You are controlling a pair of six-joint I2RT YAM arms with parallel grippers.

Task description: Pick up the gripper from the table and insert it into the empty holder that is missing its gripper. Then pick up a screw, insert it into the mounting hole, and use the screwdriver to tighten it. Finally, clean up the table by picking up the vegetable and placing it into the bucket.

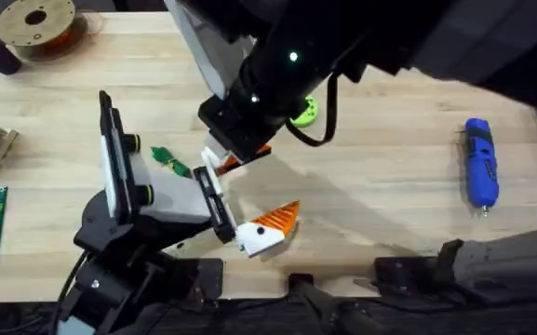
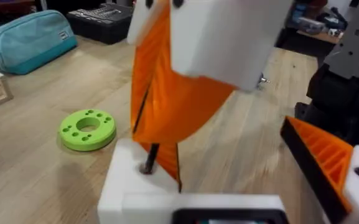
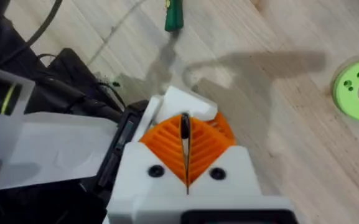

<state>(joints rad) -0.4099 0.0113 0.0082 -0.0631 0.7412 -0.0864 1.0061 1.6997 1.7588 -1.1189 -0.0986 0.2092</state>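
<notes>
Right wrist view: the right gripper [image 3: 185, 152] is clenched on a thin dark screw [image 3: 184, 126], with its orange pads pressed together. Just ahead of its tip is the white holder [image 3: 188, 102], which is one finger of the left gripper [image 2: 216, 146]. That gripper is released and grasps nothing. Farther off lie the vegetable [image 3: 173, 15] and a green disc [image 3: 358, 87]. The screwdriver [image 1: 480, 166] is well apart.

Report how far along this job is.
Done: nothing for certain. In hand: the right gripper, jaws shut, is down at the holder; I cannot tell whether the screw is seated there. Left: the screwdriver lies far off, so nothing has been tightened yet, and the vegetable is not yet in any bucket.
</notes>
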